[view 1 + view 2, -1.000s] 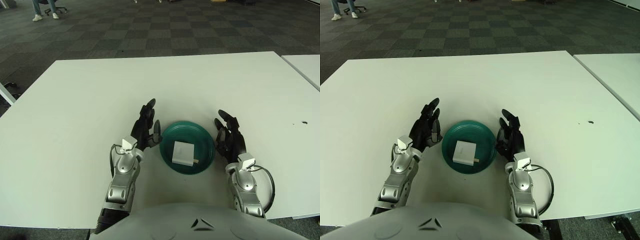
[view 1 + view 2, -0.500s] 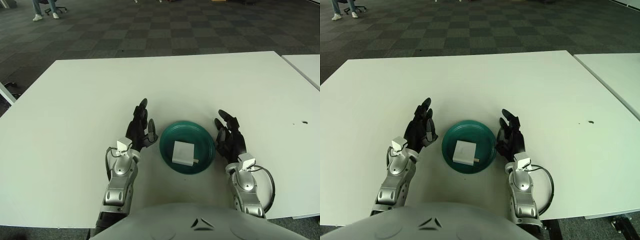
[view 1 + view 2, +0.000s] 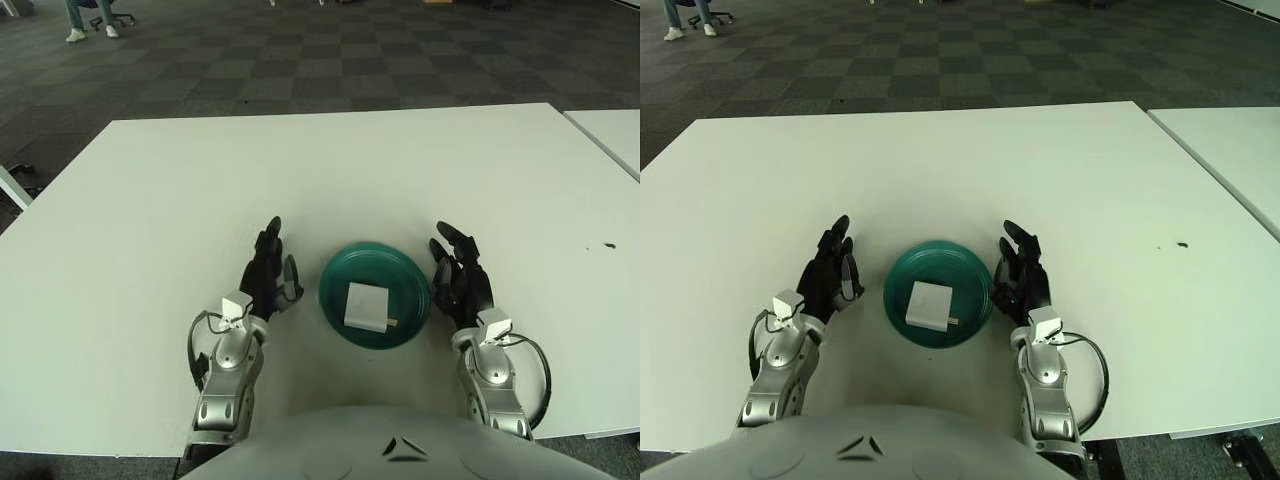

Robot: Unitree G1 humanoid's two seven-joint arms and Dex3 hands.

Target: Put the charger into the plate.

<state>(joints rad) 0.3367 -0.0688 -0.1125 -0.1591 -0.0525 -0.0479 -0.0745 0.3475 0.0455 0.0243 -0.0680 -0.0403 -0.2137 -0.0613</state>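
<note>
Near the worktop's front edge, the left hand (image 3: 268,281) has pulled back leftward from the plate (image 3: 407,273), fingers apart and holding nothing. The right hand (image 3: 461,283) stays just beside the plate's right rim, fingers loosely apart. The white charger (image 3: 366,306) lies flat inside the green plate, so the job looks done. Beyond, the white worktop (image 3: 330,170) runs back to dark checkered carpet (image 3: 300,60).

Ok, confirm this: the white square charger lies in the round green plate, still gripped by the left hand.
Not gripped. In the left eye view the white square charger lies free in the round green plate; the left hand shows left of the plate, fingers open, holding nothing. The right hand shows right of it.
</note>
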